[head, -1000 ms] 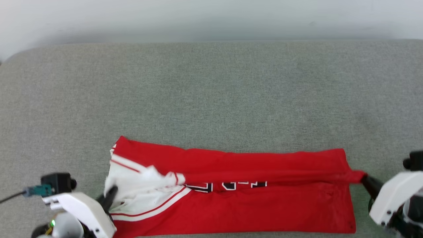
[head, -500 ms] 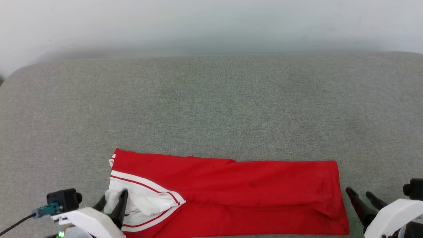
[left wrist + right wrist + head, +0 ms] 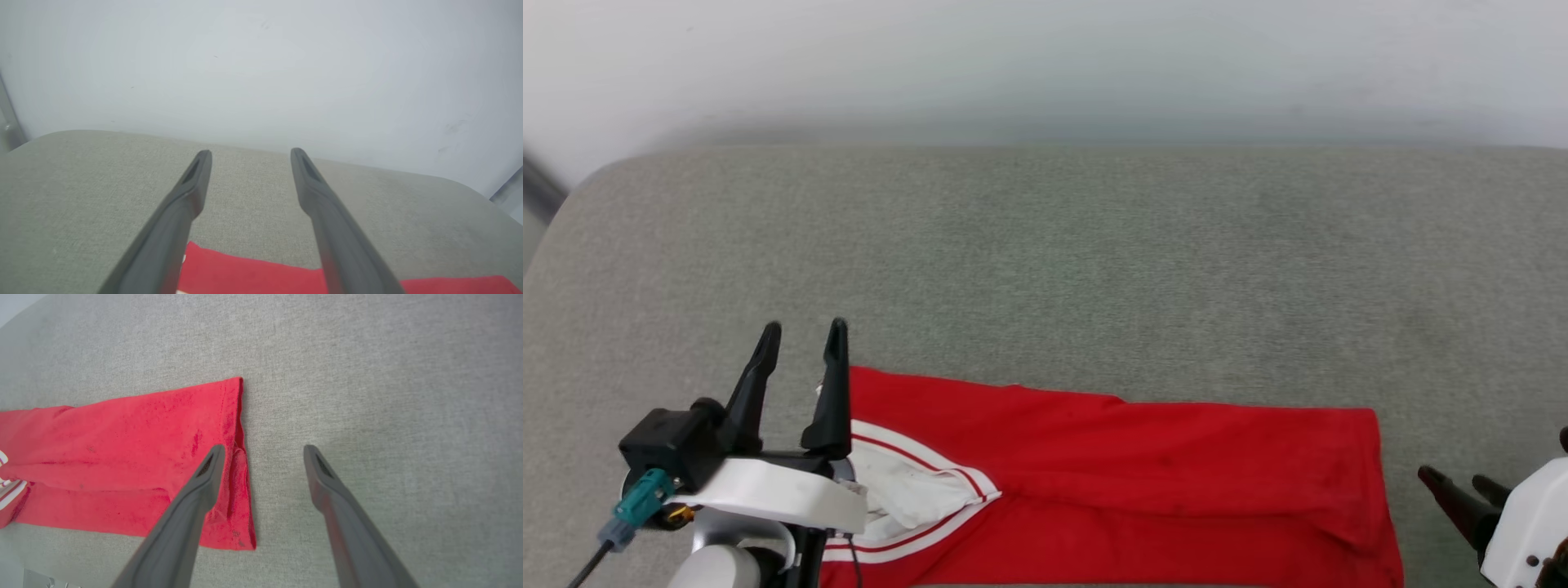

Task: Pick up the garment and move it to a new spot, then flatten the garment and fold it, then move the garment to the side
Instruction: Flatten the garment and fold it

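Now the folded shirt (image 3: 1143, 482) is laid along the near edge of the surface (image 3: 1045, 245), with left end effector (image 3: 805, 325) and right end effector (image 3: 1451, 474) held open and empty at its ends, presumably for another fold.

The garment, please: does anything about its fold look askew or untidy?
Yes: the garment lies as a flat strip, but its white striped sleeve sits bunched and wrinkled at the left end.

We find a bare, lab-like room: a grey fabric-covered table (image 3: 1094, 269), a plain white wall (image 3: 1045, 57) just behind it.
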`<state>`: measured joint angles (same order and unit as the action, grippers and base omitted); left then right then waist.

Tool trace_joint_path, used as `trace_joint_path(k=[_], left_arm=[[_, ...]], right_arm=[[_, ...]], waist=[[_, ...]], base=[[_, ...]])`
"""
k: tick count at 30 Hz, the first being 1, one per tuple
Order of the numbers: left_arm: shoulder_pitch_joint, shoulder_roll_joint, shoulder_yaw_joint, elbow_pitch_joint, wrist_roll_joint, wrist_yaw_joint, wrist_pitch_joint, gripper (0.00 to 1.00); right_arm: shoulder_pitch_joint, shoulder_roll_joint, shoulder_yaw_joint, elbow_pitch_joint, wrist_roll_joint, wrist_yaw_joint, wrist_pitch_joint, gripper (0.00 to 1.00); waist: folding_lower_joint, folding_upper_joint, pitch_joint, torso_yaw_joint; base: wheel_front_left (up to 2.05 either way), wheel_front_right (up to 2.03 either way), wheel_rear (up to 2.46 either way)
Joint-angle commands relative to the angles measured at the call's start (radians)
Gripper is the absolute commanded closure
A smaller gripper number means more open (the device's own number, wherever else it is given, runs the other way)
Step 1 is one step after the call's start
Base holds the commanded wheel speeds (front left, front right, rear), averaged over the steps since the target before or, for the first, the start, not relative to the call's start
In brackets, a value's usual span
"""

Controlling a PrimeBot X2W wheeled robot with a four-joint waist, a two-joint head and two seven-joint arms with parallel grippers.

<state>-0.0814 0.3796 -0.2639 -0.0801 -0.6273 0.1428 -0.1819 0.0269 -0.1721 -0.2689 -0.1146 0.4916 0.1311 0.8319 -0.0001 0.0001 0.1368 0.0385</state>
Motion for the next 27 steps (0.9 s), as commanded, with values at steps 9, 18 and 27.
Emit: trace_joint_path(k=[9, 18, 27], left_arm=[[-0.063, -0.031, -0.038, -0.065, 0.12, 0.01, -0.067, 0.0], [-0.06, -0.02, -0.057, -0.047, 0.151, 0.004, -0.065, 0.0], [-0.023, -0.004, -0.062, -0.021, 0.156, 0.027, -0.042, 0.0]], right_arm=[[-0.026, 0.03, 0.007, 0.03, -0.026, -0.001, 0.182, 0.0], [-0.022, 0.073, 0.051, 0.188, -0.001, -0.001, 0.202, 0.24], [-0.043, 0.027, 0.093, 0.151, 0.028, -0.001, 0.154, 1.0]], waist=[[0.0001, -0.0001, 0.062, 0.092], [0.0001, -0.0001, 0.082, 0.113], [0.0001, -0.0001, 0.03, 0.088]], base=[[0.0, 0.0, 0.0], [0.0, 0.0, 0.0], [0.0, 0.0, 0.0]])
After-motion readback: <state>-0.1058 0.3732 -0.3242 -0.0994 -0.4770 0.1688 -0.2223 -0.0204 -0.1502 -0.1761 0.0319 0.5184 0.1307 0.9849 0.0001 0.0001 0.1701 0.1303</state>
